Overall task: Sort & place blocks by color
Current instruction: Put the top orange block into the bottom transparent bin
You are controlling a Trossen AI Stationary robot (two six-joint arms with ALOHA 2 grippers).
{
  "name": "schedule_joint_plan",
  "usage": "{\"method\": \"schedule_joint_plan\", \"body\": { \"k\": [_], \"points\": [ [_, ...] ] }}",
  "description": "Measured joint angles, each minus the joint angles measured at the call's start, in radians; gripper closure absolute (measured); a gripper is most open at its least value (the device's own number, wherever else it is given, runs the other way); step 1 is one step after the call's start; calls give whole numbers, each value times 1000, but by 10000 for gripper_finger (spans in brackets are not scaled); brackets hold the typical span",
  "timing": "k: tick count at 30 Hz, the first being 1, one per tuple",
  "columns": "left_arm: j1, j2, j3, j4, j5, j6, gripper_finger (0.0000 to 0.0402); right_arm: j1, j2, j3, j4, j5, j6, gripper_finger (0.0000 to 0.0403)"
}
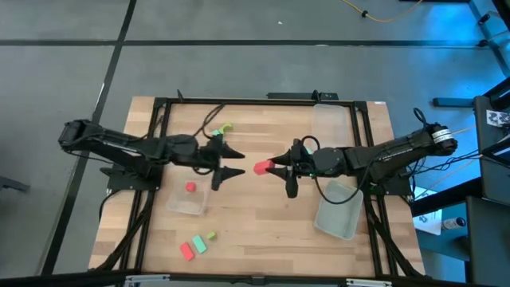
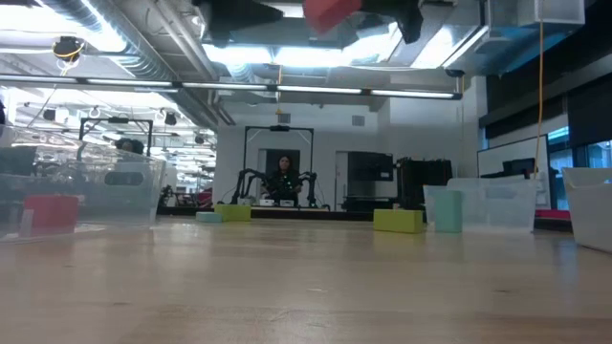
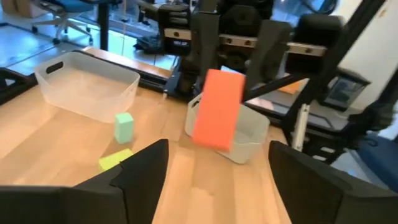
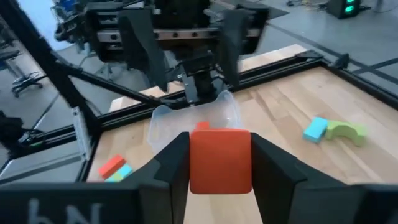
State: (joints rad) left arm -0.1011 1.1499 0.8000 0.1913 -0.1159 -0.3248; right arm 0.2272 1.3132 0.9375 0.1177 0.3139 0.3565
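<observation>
My right gripper (image 1: 272,165) is shut on a red block (image 4: 219,160), held high over the table's middle. My left gripper (image 1: 241,161) stands open facing it from the left, and the block (image 3: 217,109) hangs just beyond its two fingertips, which do not touch it. Another red block (image 1: 190,187) lies inside a clear tray (image 1: 185,204) near the left gripper. A red (image 1: 187,251), a teal (image 1: 199,245) and a yellow-green block (image 1: 211,237) lie on the table near the front edge. A yellow-green arch (image 4: 346,130) and a teal block (image 4: 315,129) lie at the far side. My right gripper pinches the red block by two opposite side faces (image 4: 196,163) between its two fingers. The fingers lie about level and point toward the table's left. The block is lifted clear of the table, sticking out past the fingertips (image 1: 261,167).
Two more clear trays stand on the right, one at the far edge (image 1: 331,119) and one at the near right (image 1: 339,211). A black frame (image 1: 239,101) runs round the wooden table. The room shows beyond, with a person far behind (image 2: 283,177).
</observation>
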Motion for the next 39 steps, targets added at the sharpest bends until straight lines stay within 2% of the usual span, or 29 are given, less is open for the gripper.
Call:
{"method": "schedule_joint_plan", "body": {
  "k": [6,12,15,24,29,36,39],
  "points": [
    [21,123,73,-4,62,13,96,0,7,0,11,-21,-36,270],
    [20,204,115,5,116,13,93,-1,7,0,11,-47,-69,270],
    [21,227,129,4,111,12,94,-1,10,0,10,-78,-70,270],
    [20,238,137,4,126,-13,99,-1,10,0,14,-80,-75,270],
    [21,238,137,3,123,-13,148,-1,10,0,17,-80,-75,270],
    [20,237,137,4,141,10,279,-1,10,0,26,-83,-67,270],
    [20,237,137,4,157,11,281,-1,10,0,34,-83,-65,270]
  ]
}}
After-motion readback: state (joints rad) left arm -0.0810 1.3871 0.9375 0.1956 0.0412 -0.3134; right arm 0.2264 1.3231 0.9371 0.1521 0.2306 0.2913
